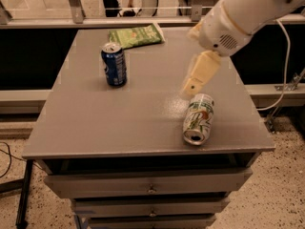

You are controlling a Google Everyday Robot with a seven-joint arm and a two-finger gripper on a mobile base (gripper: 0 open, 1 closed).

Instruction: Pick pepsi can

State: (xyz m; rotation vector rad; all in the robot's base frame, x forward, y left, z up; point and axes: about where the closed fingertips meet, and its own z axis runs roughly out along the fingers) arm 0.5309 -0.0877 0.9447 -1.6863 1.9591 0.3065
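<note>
The pepsi can, dark blue with a silver top, stands upright on the grey table at the back left. My gripper hangs above the right half of the table, well to the right of the pepsi can and just above a lying can. Its two cream fingers are spread apart and hold nothing. The white arm comes in from the upper right.
A white-and-green can lies on its side near the table's front right, right under my lower finger. A green snack bag lies at the back edge. Drawers sit below the table top. A cable runs along the floor at the left.
</note>
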